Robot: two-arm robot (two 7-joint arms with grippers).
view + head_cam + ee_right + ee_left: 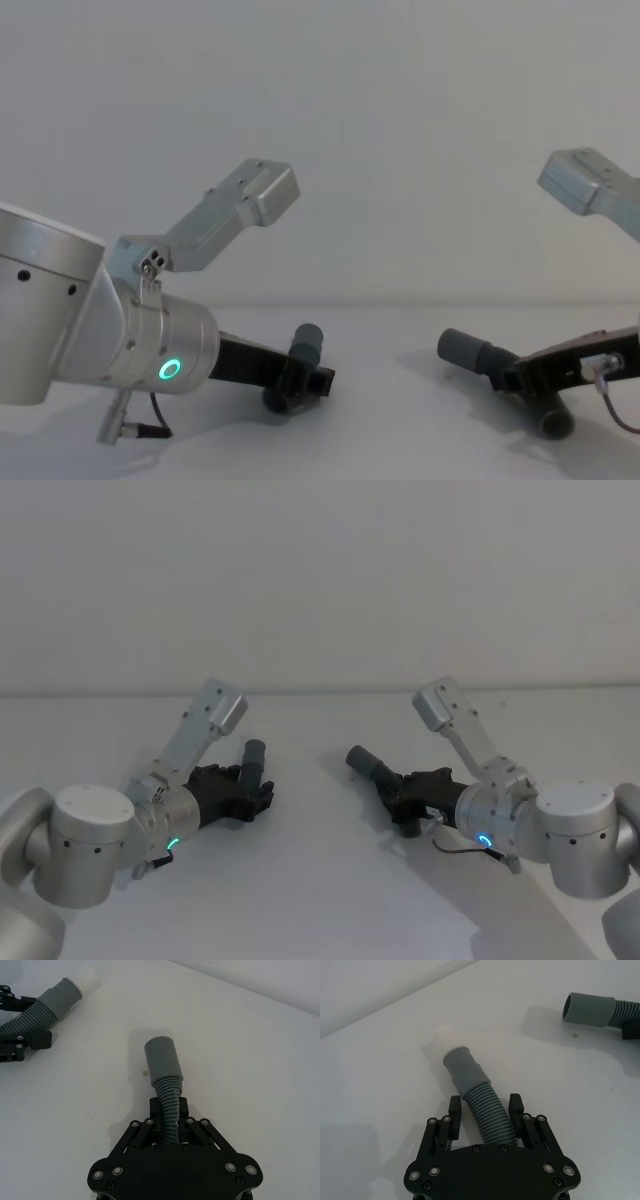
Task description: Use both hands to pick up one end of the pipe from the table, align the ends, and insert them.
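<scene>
Fingers (pixel 454 1110) of left gripper (pixel 484 1105) around left pipe (pixel 470 1072), right gripper (pixel 169 1106) around right pipe (pixel 162 1057).

Left pipe (pixel 254 753), right pipe (pixel 363 760), apart above table (pixel 320 880)

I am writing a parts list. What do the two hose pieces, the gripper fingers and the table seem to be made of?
Left hose piece and right hose piece: probably flexible plastic or rubber, matte dark grey, ribbed with smooth cuffs. Gripper fingers: seemingly hard black plastic, faint sheen. Table: matte white, material unclear.
</scene>
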